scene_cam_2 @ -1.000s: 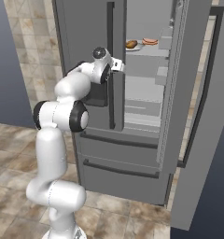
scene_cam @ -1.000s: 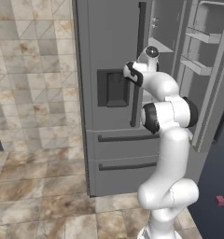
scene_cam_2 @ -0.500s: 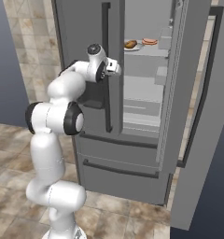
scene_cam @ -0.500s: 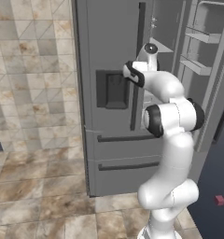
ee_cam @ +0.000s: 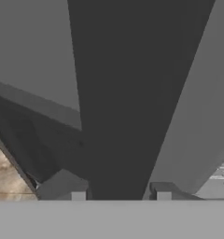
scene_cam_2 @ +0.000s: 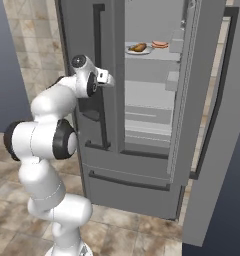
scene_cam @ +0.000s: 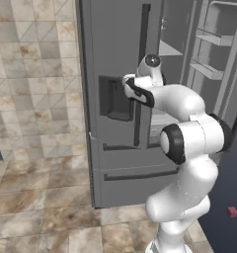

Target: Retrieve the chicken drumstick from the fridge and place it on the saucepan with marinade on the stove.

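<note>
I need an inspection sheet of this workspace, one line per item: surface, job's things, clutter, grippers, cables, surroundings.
surface: brown stone-tile floor.
job's things: fridge, right door open, left door partly open; chicken drumstick on a plate on an upper shelf.
clutter: second food item beside the plate; small red object on the floor.
grippers: gripper at the left door's dark handle, a fingertip on each side; contact cannot be told.
cables: nothing seen.
surroundings: tiled wall left of the fridge.
</note>
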Tool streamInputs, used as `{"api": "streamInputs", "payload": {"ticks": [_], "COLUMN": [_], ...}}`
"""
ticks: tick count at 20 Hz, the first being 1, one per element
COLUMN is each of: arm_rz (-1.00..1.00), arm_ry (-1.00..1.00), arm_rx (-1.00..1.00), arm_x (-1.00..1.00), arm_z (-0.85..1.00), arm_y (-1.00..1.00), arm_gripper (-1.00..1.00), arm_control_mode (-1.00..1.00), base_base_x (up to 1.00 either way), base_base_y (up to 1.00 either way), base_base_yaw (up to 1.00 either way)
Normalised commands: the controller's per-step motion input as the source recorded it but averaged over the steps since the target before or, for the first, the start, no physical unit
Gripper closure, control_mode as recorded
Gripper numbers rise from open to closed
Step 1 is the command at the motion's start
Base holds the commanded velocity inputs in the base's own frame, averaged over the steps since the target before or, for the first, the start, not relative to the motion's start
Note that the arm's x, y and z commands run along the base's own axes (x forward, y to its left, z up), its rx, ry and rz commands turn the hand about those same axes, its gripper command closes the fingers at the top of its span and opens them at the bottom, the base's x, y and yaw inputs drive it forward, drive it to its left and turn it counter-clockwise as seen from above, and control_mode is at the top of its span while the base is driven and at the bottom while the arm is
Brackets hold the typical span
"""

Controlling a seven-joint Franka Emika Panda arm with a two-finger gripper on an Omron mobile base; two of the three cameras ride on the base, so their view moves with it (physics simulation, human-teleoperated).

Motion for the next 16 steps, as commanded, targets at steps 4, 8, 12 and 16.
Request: {"api": "streamInputs", "payload": {"ticks": [4, 8, 12, 16], "arm_rz": [0.01, 0.0, 0.0, 0.0], "arm_ry": [-0.05, -0.01, 0.0, 0.0], "arm_rx": [-0.02, -0.01, -0.01, 0.0], "arm_x": [-0.62, -0.44, -0.26, -0.09], "arm_z": [-0.24, -0.21, -0.21, -0.14], "arm_y": [0.7, 0.76, 0.81, 0.75], "arm_gripper": [1.0, 1.0, 1.0, 1.0], "arm_control_mode": [-1.0, -1.0, -1.0, -1.0], "base_base_x": [0.0, 0.0, 0.0, 0.0], "base_base_y": [0.0, 0.0, 0.0, 0.0], "base_base_yaw": [0.0, 0.0, 0.0, 0.0]}}
